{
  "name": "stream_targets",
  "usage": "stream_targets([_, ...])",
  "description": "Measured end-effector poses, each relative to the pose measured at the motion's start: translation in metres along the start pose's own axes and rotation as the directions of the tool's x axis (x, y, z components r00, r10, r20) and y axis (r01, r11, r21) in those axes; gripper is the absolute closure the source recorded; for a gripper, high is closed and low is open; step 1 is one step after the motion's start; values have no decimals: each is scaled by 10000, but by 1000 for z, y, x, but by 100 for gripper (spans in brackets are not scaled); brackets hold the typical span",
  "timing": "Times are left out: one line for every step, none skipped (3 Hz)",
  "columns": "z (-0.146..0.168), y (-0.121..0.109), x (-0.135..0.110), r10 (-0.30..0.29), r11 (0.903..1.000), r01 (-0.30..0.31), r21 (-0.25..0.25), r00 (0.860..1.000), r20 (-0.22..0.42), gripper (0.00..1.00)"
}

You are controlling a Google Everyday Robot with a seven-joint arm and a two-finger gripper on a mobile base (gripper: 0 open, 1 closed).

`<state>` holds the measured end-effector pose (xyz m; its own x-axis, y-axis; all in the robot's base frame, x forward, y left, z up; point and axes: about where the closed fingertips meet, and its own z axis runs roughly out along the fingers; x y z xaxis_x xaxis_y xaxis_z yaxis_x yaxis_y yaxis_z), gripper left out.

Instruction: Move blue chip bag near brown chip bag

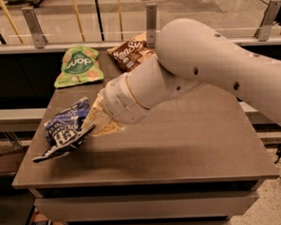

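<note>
The blue chip bag (64,126), crumpled dark blue foil with white lettering, is at the left side of the table, tilted and raised a little off the surface. My gripper (85,131) is at the bag's right edge and shut on it, with a dark fold (79,137) lying across the bag's lower part. The brown chip bag (129,53) lies at the back of the table, its right part hidden behind my arm (199,70).
A light green chip bag (78,65) lies at the back left of the brown table (178,145). A glass railing with metal posts (150,21) runs behind the table. My bulky white arm crosses the table from the right.
</note>
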<state>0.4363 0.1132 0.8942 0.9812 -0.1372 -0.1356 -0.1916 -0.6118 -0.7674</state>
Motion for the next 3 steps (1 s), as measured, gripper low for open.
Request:
stream_targets([-31,-14,12,65,10000,-66,-56,9998,-210,100])
stream_targets([-71,-35,28,45,9999,-56,-155,9977,-675,100])
stream_targets([-108,-56,42,-25,9999,4,-171,9923,-1236,100])
